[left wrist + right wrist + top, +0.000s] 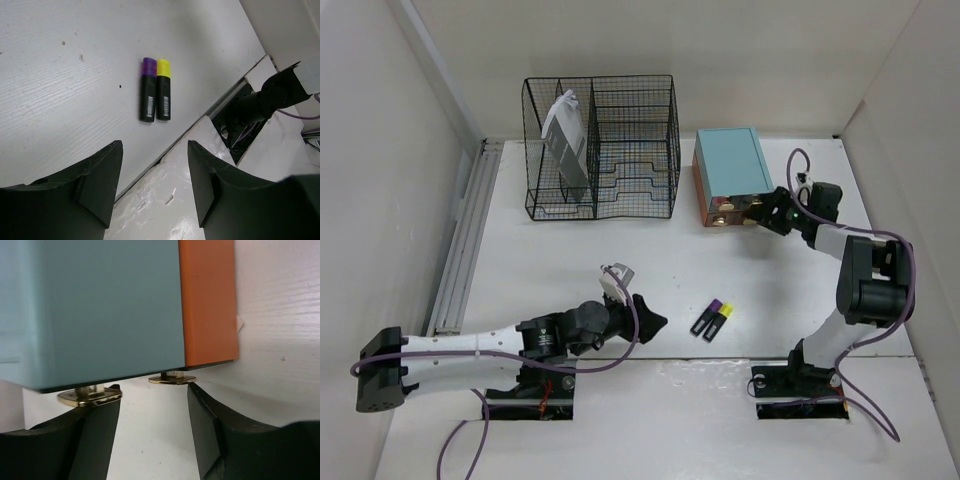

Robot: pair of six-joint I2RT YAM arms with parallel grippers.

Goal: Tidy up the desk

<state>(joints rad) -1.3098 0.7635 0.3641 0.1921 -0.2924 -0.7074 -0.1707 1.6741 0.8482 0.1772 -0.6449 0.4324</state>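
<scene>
The white desk (570, 260) holds two black highlighters side by side, one purple-capped (147, 90) and one yellow-capped (163, 90); they also show in the top view (713, 320). My left gripper (650, 322) is open and empty, raised over the desk's near edge, just left of the highlighters; in the left wrist view it (155, 150) sits short of them. My right gripper (760, 215) is open at the front of the teal drawer box (730, 172). In the right wrist view its fingertips (152, 395) sit just below two gold knobs (172, 378), not closed on either.
A black wire-mesh rack (600, 150) stands at the back with a grey-white packet (565, 140) in its left compartment. A grey ribbed rail (465, 240) runs along the left edge. Two cut-outs (800, 400) hold the arm bases. The box has an orange side (207, 300).
</scene>
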